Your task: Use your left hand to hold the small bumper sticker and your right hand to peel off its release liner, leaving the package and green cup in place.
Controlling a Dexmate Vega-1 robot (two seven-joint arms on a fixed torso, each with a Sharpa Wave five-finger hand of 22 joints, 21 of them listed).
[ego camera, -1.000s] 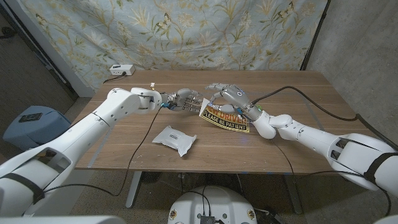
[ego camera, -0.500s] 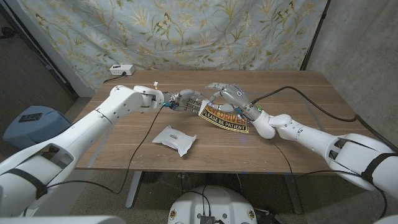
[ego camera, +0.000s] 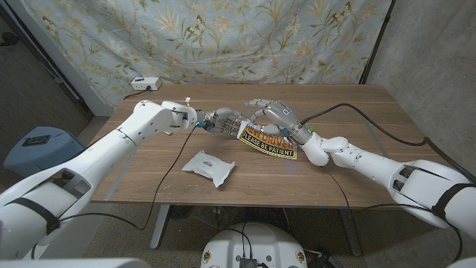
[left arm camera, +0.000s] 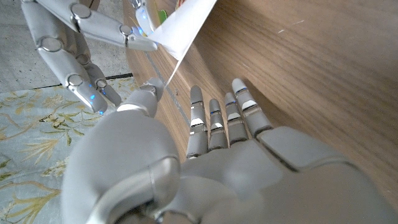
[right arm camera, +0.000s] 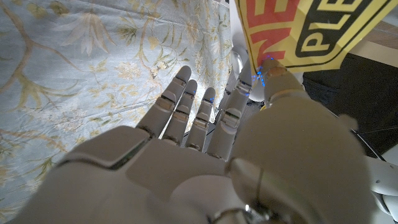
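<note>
Our left hand and right hand both pinch the sticker (yellow and black) over the middle of the table. A white package lies nearer the front edge.

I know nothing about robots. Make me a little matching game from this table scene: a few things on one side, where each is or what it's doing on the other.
Things:
1. yellow, black and red bumper sticker
2. white plastic package
3. white power strip
4. left hand

Places or states:
A. far left table corner
B. lying alone near the front edge
C. between both hands
D. at the sticker's left end

Pairs: 1-C, 2-B, 3-A, 4-D
</note>
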